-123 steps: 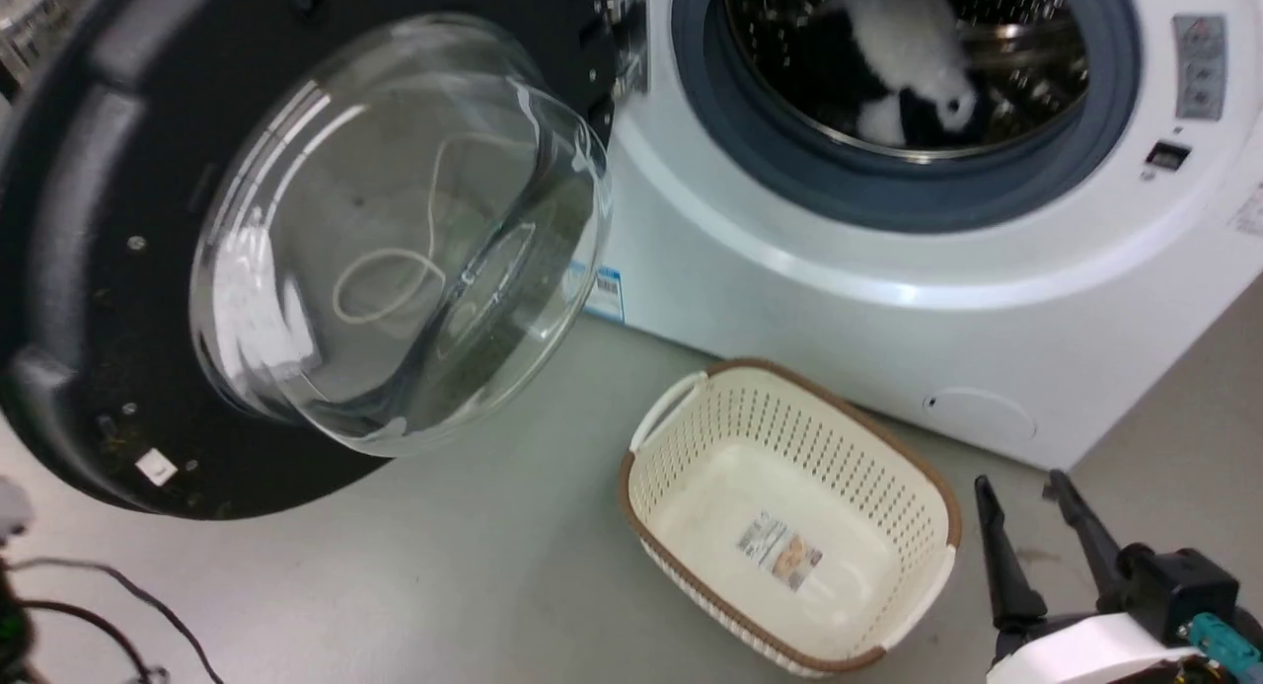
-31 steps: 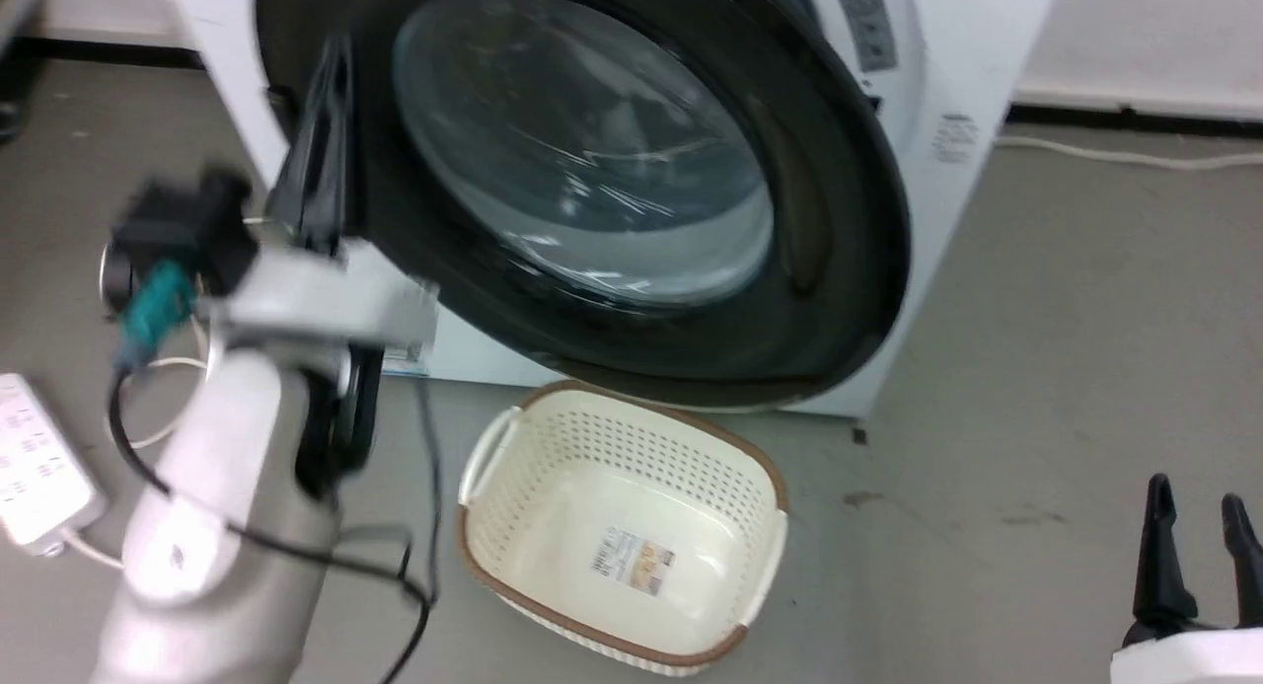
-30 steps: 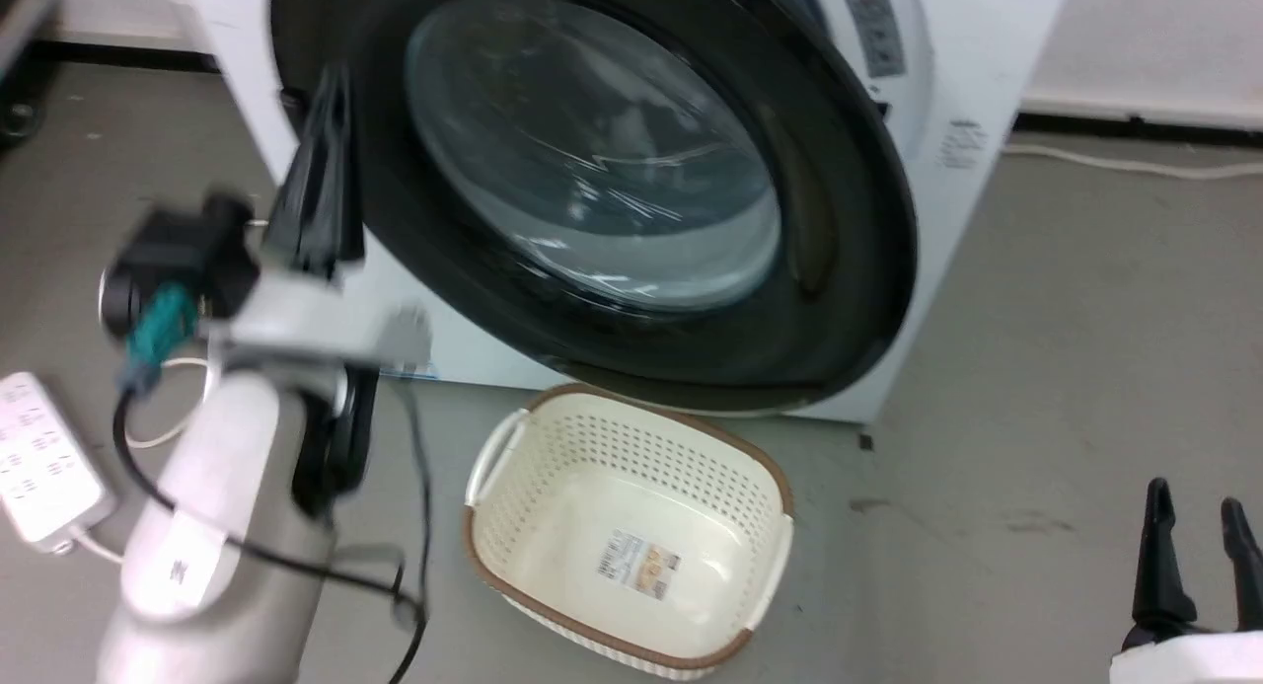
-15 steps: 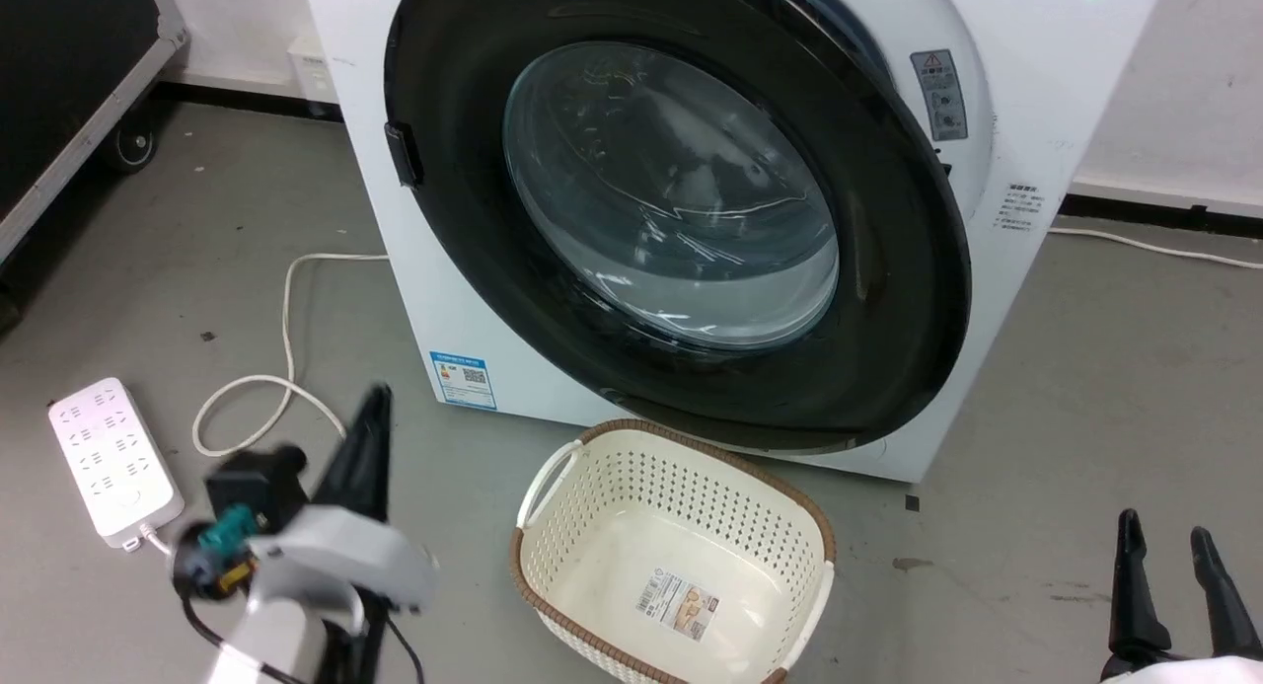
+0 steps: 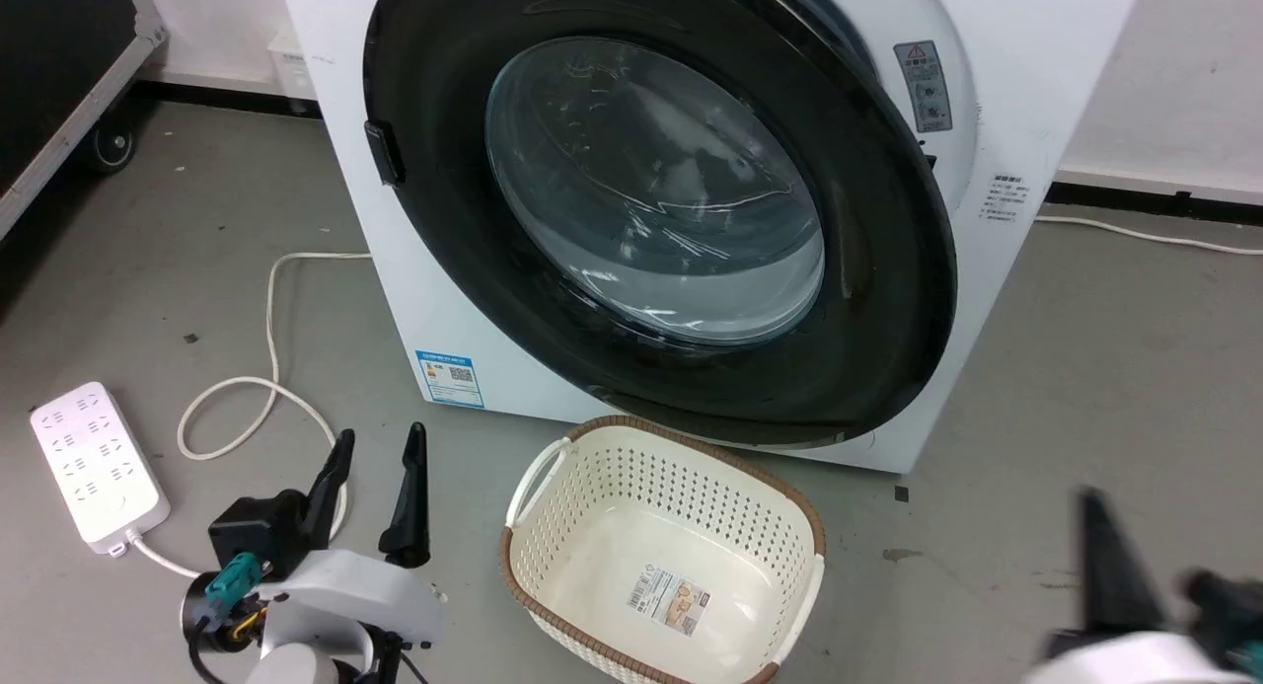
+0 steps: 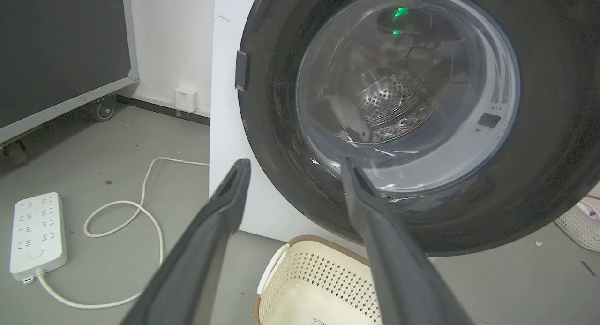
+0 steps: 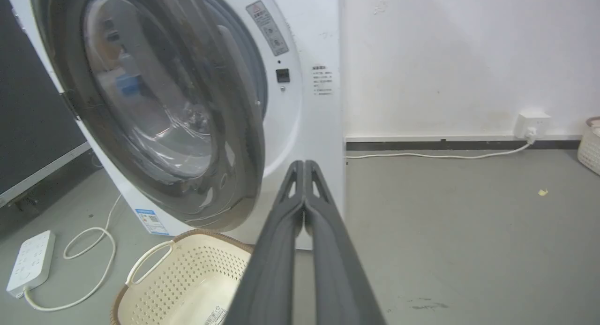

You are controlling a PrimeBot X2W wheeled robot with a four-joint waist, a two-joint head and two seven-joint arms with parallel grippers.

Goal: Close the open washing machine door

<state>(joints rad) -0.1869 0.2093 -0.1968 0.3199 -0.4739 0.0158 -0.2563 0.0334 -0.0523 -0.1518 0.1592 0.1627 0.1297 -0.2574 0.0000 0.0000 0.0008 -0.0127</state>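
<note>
Gap shows at free right edge of washing machine door [image 7: 154, 104], otherwise swung near flat to washing machine [image 7: 309, 43]; that edge lies ahead and left of right gripper [image 7: 304, 164], fingers pressed together, empty, the nearer arm. Left gripper [image 5: 381, 433] spread, empty, low below hinge side. Four seconds back door stood wide open; after that left gripper was up at its hinge edge

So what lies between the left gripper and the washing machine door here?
Between left gripper and door, head view: bare floor, then the washing machine's white front with blue sticker.
</note>
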